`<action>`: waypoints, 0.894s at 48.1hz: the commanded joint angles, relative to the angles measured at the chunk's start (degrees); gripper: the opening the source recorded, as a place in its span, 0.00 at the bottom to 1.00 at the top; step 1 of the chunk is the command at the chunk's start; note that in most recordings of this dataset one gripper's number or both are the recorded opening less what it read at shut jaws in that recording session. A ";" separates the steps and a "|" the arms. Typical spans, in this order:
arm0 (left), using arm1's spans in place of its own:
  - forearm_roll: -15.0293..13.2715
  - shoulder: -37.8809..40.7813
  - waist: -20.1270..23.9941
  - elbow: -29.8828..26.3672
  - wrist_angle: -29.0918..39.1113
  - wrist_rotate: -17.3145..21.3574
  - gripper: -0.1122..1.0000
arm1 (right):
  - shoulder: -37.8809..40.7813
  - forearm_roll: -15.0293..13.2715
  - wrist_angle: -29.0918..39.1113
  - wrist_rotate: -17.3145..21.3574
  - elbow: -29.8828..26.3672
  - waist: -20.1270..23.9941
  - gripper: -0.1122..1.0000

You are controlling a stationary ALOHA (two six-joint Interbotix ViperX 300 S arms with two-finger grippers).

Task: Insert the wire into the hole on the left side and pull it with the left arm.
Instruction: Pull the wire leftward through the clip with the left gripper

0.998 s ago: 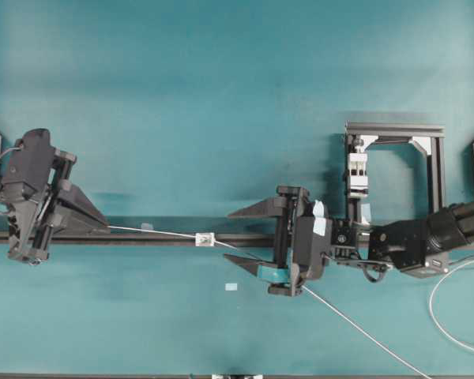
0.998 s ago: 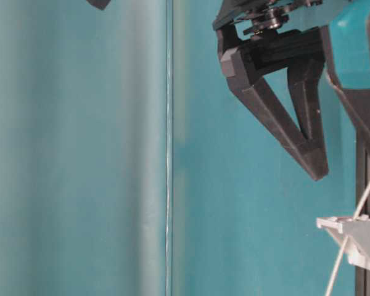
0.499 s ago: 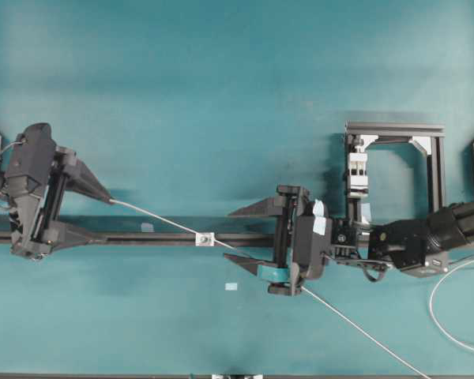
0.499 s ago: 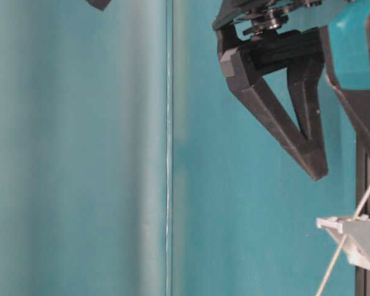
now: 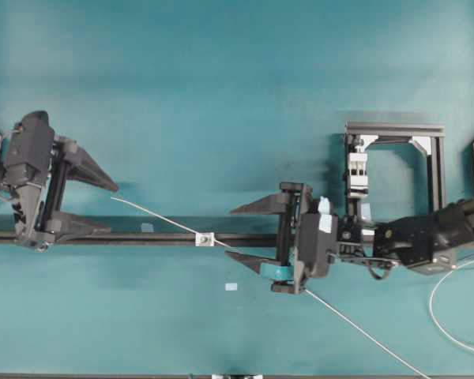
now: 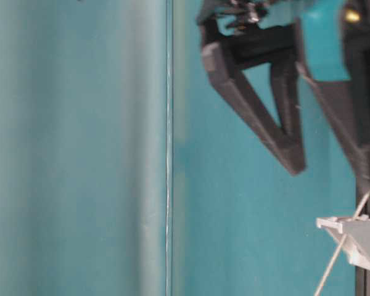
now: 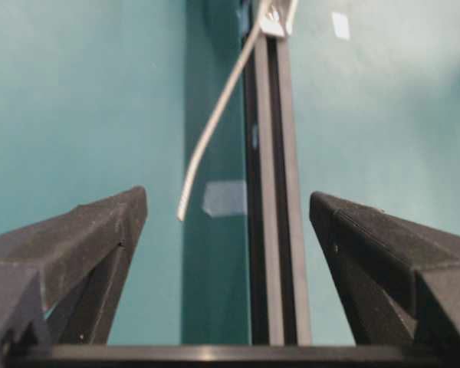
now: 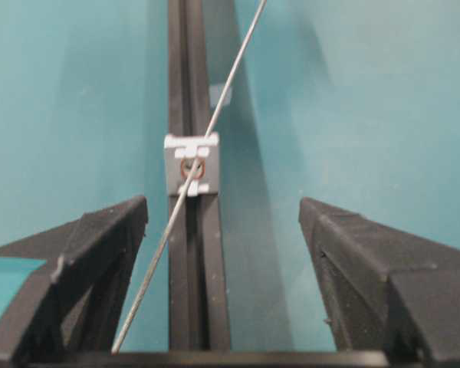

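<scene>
Wire [image 5: 154, 215] is through the hole [image 5: 205, 238]; left gripper [image 5: 107, 207] gapes empty, so retreat clear of the wire

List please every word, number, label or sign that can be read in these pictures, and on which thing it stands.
None: no readable text in any view.
The pale tape rectangles on the table carry no print.
The silver block with the hole shows no marking.

Wire [image 5: 363, 332] leaves bottom edge; right gripper [image 6: 296, 154] blurred, perhaps moving.
</scene>
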 commanded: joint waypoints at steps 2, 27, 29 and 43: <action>0.26 -2.02 0.88 -0.35 -0.53 0.97 0.71 | -3.69 0.00 -0.35 -0.70 0.44 -0.18 0.87; 0.26 -9.23 5.63 2.37 -0.53 4.57 0.71 | -8.79 0.00 -0.26 -1.23 4.48 -3.69 0.87; 0.26 -9.76 5.89 2.64 -0.53 4.57 0.71 | -9.05 0.00 -0.35 -1.32 4.75 -3.96 0.87; 0.35 -11.69 6.33 2.99 -0.62 5.36 0.71 | -10.81 0.00 1.32 -4.13 5.54 -5.54 0.87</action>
